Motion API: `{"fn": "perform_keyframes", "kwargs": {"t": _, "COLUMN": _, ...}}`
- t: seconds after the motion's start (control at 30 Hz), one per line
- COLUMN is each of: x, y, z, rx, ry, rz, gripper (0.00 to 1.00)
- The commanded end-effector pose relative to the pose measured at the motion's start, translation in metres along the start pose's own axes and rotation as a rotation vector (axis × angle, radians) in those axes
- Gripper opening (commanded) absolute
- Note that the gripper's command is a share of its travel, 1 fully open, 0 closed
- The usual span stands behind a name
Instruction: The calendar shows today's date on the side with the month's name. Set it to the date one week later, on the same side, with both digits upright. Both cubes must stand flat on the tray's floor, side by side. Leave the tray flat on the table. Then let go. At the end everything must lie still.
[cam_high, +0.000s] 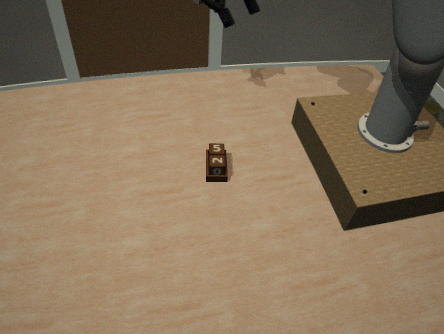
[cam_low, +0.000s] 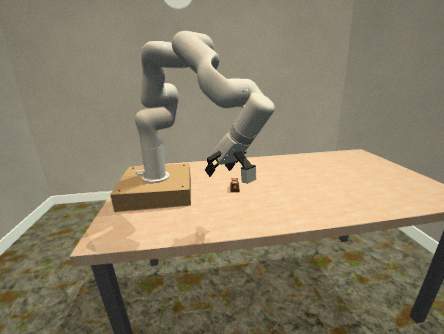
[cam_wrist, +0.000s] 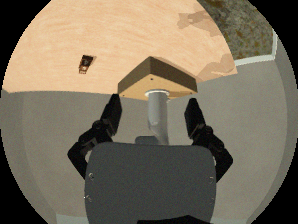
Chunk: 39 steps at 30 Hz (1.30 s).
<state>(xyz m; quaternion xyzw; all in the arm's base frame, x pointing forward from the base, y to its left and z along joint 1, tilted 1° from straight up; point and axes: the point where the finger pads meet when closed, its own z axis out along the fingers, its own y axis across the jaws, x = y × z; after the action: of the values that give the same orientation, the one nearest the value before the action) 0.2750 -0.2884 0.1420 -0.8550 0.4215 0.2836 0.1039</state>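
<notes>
The claw (cam_high: 239, 17) (cam_low: 229, 172) (cam_wrist: 154, 103) is hanging wide apart, holding nothing; the calendar (cam_high: 209, 174) (cam_low: 235, 188) (cam_wrist: 86, 63) is sitting right of the pedestal in the exterior view (tiny thing, that). Reaching it well is calling for slow, centred lowering.

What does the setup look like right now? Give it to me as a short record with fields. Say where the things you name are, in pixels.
Tray: brown, on the table (cam_high: 125, 225) (cam_low: 310, 190) (cam_wrist: 50, 40), clear of the mounting block (cam_high: 340, 150) (cam_low: 150, 200) (cam_wrist: 135, 77)
Digits seen from above: a 5 (cam_high: 216, 148), a 2 (cam_high: 217, 160), a dim 0 (cam_high: 217, 171)
Date shown: cannot tell; no month's name is readable
Gripper (cam_high: 241, 16) (cam_low: 229, 172) (cam_wrist: 154, 103): open, raised above the table, holding nothing
Release: nothing to let go of
</notes>
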Motion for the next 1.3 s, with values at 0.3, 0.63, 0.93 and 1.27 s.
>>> {"fn": "perform_keyframes", "kwargs": {"t": 0.3, "x": 0.0, "y": 0.0, "z": -0.002, "rx": 0.0, "ry": 0.004, "rz": 0.0, "gripper": 1.0}}
{"fn": "perform_keyframes", "kwargs": {"t": 0.63, "x": 0.0, "y": -0.006, "z": 0.0, "rx": -0.006, "ry": 0.016, "rz": -0.012, "gripper": 1.0}}
{"fn": "perform_keyframes", "kwargs": {"t": 0.93, "x": -0.006, "y": -0.092, "z": 0.029, "rx": -0.095, "ry": 0.205, "rz": -0.21, "gripper": 1.0}}
{"fn": "perform_keyframes", "kwargs": {"t": 1.27, "x": -0.027, "y": -0.157, "z": 0.06, "rx": -0.145, "ry": 0.357, "rz": -0.391, "gripper": 1.0}}
